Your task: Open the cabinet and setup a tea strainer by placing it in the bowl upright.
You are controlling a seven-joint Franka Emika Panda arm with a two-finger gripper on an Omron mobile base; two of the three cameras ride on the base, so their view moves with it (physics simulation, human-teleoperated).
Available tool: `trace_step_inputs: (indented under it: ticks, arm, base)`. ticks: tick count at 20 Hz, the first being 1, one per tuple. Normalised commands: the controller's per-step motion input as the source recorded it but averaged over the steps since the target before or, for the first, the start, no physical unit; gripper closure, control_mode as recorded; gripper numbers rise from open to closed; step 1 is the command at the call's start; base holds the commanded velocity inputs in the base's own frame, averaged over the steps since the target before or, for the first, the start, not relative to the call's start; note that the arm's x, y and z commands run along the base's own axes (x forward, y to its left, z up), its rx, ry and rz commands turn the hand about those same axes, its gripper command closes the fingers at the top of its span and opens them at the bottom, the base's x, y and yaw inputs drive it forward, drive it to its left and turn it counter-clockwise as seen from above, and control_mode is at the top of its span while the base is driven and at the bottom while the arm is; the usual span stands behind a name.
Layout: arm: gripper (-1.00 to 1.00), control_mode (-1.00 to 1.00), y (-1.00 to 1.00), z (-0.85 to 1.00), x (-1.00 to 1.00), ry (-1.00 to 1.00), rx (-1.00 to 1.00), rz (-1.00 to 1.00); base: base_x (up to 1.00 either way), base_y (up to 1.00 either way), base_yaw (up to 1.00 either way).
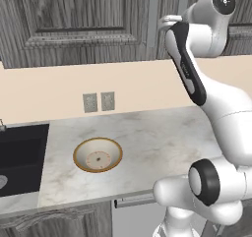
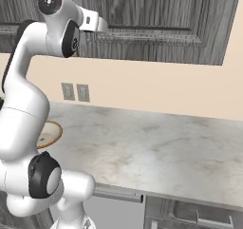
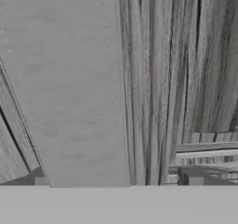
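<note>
A pale marble desk (image 1: 162,137) runs along a cream wall (image 1: 147,83), where two grey outlet plates (image 1: 98,102) sit side by side. A black sink basin (image 1: 19,157) is sunk in at the desk's left end. Below the front edge, a drawer handle (image 2: 118,193) shows.

The pale marbled desk (image 1: 162,137) carries the bowl (image 1: 98,155), set upright about midway between its front edge and the wall, just beside the black sink (image 1: 19,157).
</note>
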Motion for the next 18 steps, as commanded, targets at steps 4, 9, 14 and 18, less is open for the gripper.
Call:
trace_step_inputs:
  ticks: [4, 9, 14, 18]
  arm:
    - [-1.00, -1.00, 0.06, -0.04, 0.39, -0.09, 0.00, 0.00]
    - [1.00, -1.00, 0.05, 0.00, 0.39, 0.00, 0.00, 0.00]
    - [1.00, -1.00, 0.02, 0.00, 0.28, 0.00, 0.00, 0.00]
    - [1.00, -1.00, 0.00, 0.00, 0.07, 0.00, 0.00, 0.00]
  base:
    - [0.00, 0.00, 0.00]
    - [0.00, 0.00, 0.00]
    - [0.00, 0.00, 0.00]
    - [0.00, 0.00, 0.00]
